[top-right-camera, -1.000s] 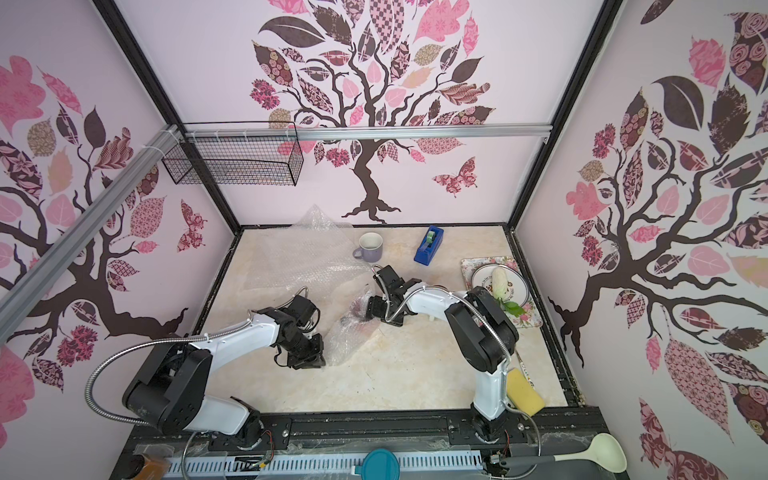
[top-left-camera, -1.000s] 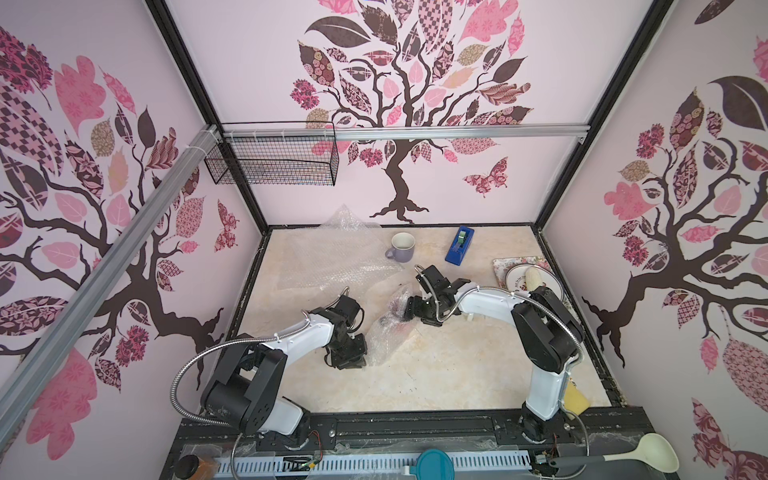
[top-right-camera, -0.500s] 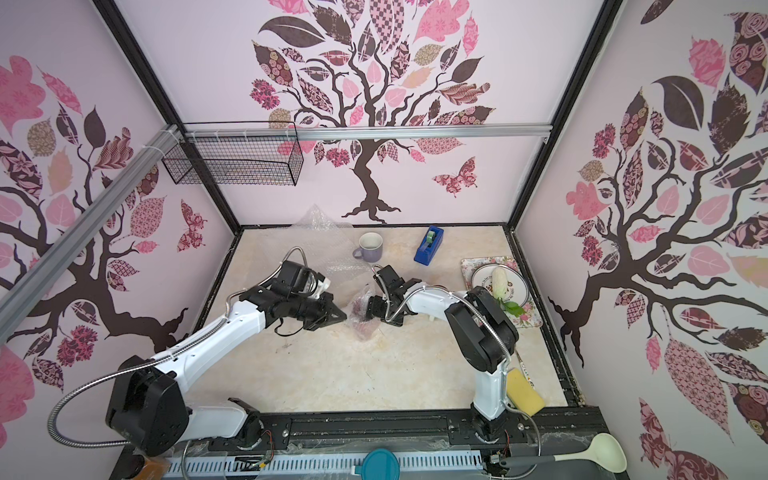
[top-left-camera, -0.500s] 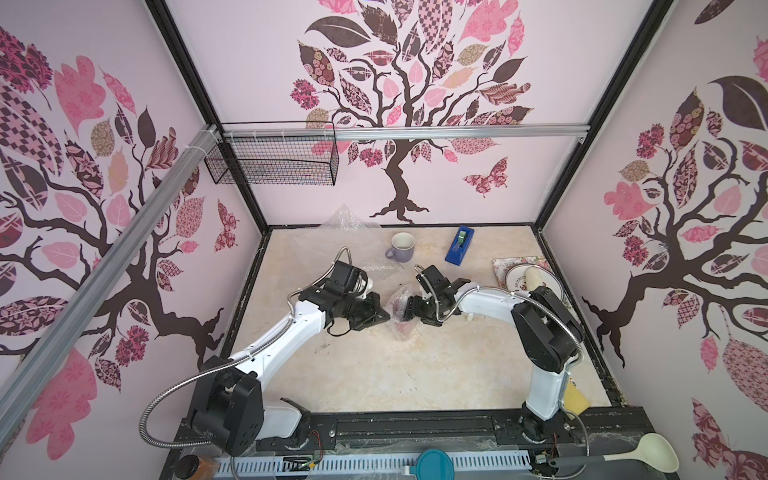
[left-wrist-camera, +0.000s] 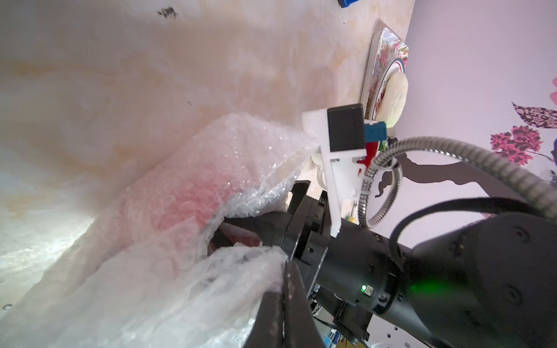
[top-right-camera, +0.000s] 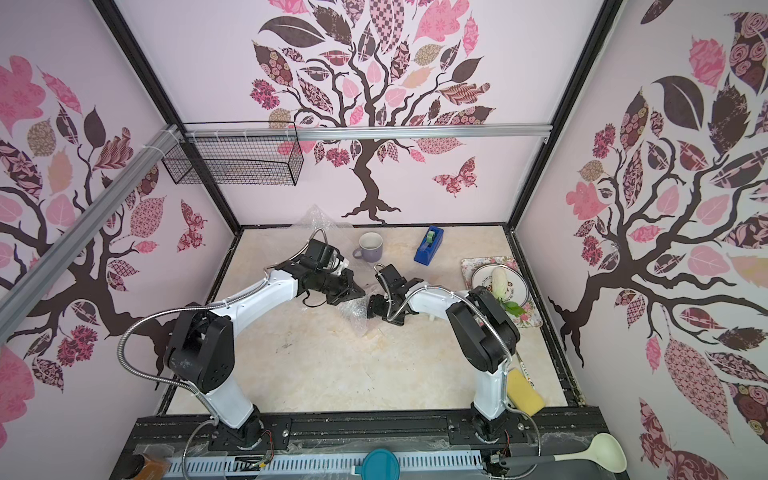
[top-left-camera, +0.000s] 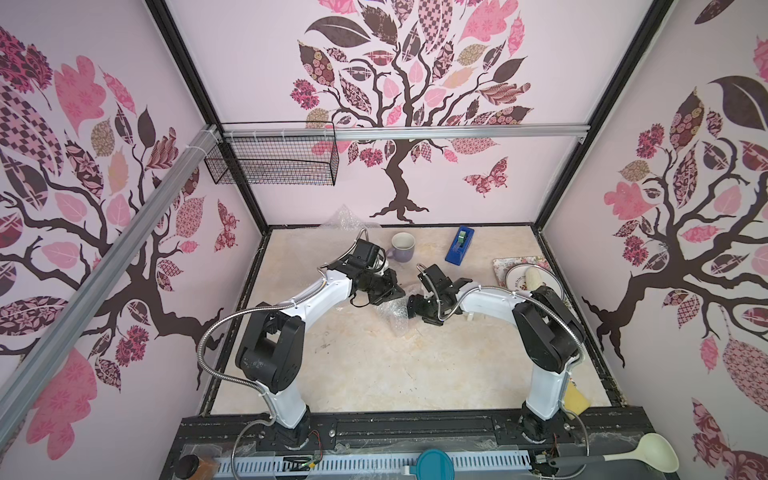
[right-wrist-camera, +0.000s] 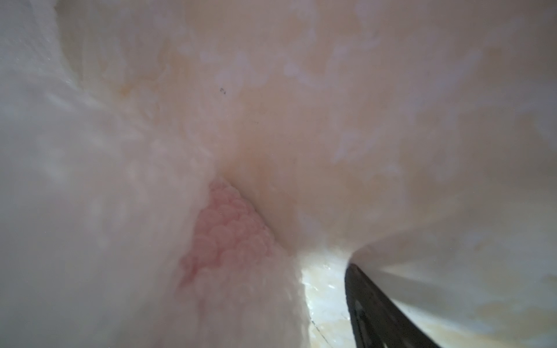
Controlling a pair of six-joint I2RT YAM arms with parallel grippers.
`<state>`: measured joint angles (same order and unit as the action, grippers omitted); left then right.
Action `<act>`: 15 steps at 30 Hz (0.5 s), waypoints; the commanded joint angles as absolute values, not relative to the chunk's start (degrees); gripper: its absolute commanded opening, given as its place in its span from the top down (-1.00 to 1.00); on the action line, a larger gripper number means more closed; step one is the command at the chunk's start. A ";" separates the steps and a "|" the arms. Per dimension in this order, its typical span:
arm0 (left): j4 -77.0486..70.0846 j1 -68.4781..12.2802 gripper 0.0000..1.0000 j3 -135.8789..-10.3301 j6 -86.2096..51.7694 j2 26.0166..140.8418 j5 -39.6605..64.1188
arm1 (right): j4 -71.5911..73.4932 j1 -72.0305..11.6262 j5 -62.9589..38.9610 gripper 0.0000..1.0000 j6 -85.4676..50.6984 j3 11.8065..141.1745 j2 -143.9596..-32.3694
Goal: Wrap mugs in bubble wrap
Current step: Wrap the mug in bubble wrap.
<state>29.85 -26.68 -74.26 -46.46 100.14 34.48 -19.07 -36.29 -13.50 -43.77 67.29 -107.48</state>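
Observation:
A red mug lies on the table swaddled in bubble wrap, showing only as a pink blur through the plastic. My left gripper is shut on a bunched edge of that wrap, right beside the bundle. My right gripper faces it from the other side with its jaws wide around the bundle. One of its fingers stands apart from the wrap with bare table between; the other is hidden. A lavender mug stands upright and bare at the back. A white mug is out of view.
Another crumpled bubble wrap sheet lies against the back wall. A blue tape dispenser sits right of the lavender mug. A floral tray with a plate is at the right edge, a yellow sponge by the right arm's base.
My left arm swung from the front left toward the back and right, pulling the loose wrap over the mug; the sheet is now bunched against the right gripper, which stayed put.

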 commanded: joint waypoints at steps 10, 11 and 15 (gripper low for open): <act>27.63 -26.98 1.00 -76.61 -44.35 102.54 33.81 | -24.70 -34.29 -11.19 -0.74 -44.16 66.32 -94.21; 27.38 -26.97 1.00 -76.75 -44.40 102.57 34.10 | -24.53 -34.13 -11.29 -0.75 -43.59 66.25 -93.24; 27.17 -26.98 1.00 -77.86 -44.05 103.49 35.49 | -23.05 -34.01 -13.82 -0.74 -39.86 66.54 -89.68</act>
<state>29.08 -26.68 -74.39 -45.17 102.21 34.11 -22.92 -34.26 -12.43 -42.52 66.24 -93.14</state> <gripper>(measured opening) 0.047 0.869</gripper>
